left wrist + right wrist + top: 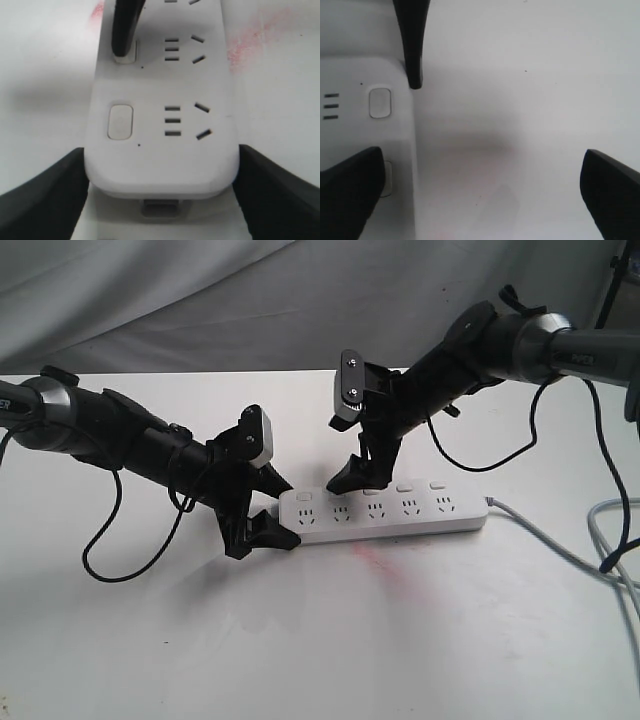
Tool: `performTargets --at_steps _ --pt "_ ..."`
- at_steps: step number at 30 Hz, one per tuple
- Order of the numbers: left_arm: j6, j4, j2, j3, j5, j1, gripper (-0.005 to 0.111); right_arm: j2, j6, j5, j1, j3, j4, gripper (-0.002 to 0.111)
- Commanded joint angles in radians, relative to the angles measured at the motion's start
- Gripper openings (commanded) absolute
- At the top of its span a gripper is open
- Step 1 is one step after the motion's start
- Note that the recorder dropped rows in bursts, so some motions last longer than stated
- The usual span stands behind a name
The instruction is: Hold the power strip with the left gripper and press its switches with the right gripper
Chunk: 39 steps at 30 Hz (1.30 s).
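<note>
Strip (pixel 385 512) lying on table (pixel 400 630), left gripper (pixel 272 515) clamping its end. Right gripper (pixel 355 476) gaping; one finger (pixel 122 30) hiding second switch (pixel 132 53), press unclear. Left wrist view alone showing fingertip on it.

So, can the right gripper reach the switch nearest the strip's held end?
Probably yes: that switch lies uncovered, the left gripper clasps only the power strip's sides, and the right gripper touches the neighbouring switch.

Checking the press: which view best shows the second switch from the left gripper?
Left wrist view: the switch is near, with a black finger on it. Right wrist shows only its edge; in the exterior, the right gripper hides it.
</note>
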<state>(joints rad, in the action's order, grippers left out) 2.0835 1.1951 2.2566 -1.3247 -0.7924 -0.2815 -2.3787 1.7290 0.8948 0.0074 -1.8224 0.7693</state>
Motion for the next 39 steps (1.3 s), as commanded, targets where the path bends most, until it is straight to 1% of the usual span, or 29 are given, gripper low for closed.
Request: performTargets --at_steps 1,10,22,28,32,36,39 --pt "0.011 -0.023 0.006 -0.004 0.055 -0.001 0.000 -0.032 0.036 -0.002 -0.005 0.000 -0.058 0.098" --pt "0.011 -0.023 0.006 -0.004 0.055 -0.001 0.000 -0.045 0.038 -0.015 -0.005 0.000 -0.116 0.098" --pt "0.011 -0.023 0.006 -0.004 0.055 -0.001 0.000 -0.056 0.038 -0.025 0.029 0.000 -0.183 0.098" --pt "0.011 -0.023 0.006 -0.004 0.055 -0.001 0.000 -0.044 0.062 -0.007 0.020 0.000 -0.104 0.098" --pt "0.011 -0.023 0.006 -0.004 0.055 -0.001 0.000 0.022 0.046 0.034 0.020 0.000 -0.045 0.098" --pt "0.011 -0.023 0.006 -0.004 0.055 -0.001 0.000 0.074 0.013 0.040 0.015 0.000 -0.047 0.098" --pt "0.011 -0.023 0.006 -0.004 0.055 -0.001 0.000 0.071 0.013 0.028 0.003 0.000 -0.057 0.098"
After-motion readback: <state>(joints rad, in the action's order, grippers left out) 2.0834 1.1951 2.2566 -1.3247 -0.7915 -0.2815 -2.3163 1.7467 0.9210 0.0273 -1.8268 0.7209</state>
